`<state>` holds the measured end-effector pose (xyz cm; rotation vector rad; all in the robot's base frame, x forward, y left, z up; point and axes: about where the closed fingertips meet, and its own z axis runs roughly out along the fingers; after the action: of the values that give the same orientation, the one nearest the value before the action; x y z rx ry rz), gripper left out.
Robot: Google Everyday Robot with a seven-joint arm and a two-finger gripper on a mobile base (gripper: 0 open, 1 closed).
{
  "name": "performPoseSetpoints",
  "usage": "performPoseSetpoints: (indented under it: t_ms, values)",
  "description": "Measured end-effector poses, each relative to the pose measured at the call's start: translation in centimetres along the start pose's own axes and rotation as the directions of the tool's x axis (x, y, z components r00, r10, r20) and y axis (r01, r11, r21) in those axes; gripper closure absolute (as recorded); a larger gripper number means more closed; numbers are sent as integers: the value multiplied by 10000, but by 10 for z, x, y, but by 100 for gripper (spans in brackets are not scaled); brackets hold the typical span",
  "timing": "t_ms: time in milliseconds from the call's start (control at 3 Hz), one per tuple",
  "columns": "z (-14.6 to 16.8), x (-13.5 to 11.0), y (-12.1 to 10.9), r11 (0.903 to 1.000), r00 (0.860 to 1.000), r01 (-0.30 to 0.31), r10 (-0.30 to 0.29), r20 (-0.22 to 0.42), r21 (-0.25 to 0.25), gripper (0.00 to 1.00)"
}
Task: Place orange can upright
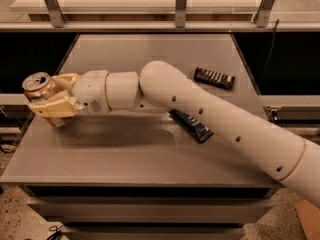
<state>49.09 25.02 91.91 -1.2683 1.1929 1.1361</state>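
The orange can (39,86) is upright between the tan fingers (54,107) of my gripper (50,96) at the far left edge of the grey table (125,154). Its silver top with the pull tab faces up. The gripper is opening around the can over the table's left edge, slightly above the surface. My white arm reaches across the table from the lower right.
A dark blue snack bar wrapper (192,125) lies mid-table, partly under my arm. A black striped bar (214,77) lies at the back right. A metal railing with posts (181,6) runs behind the table. Dark gaps flank both table sides.
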Motion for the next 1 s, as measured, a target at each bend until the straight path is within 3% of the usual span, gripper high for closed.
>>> performPoseSetpoints:
  t_ms: [1000]
  values:
    - [0, 1, -4, 9999, 9998, -13, 15, 182, -118, 13]
